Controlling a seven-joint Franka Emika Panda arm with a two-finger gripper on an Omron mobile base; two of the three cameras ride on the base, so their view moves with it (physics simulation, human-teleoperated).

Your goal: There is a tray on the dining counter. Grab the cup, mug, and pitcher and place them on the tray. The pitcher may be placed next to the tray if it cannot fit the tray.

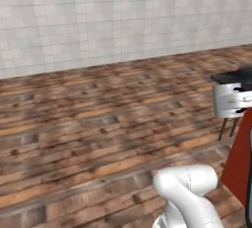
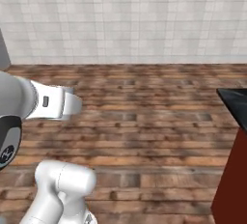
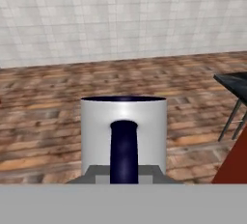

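A plank wood floor [image 3: 43,121] and pale tiled wall [image 3: 120,15] surround the robot, with the black marble surface [image 2: 237,103] on its red base at right. The claw [image 1: 239,98], nearly closed, carries the grey mug [image 3: 123,136] by its glossy dark handle [image 3: 124,150]. Keep the smooth cylinder upright while driving toward the surface.

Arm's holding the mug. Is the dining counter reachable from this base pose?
Probably not yet. The dining counter sits at the far right, off to the arm's side. Nothing blocks the mug, but the base likely needs to drive closer.
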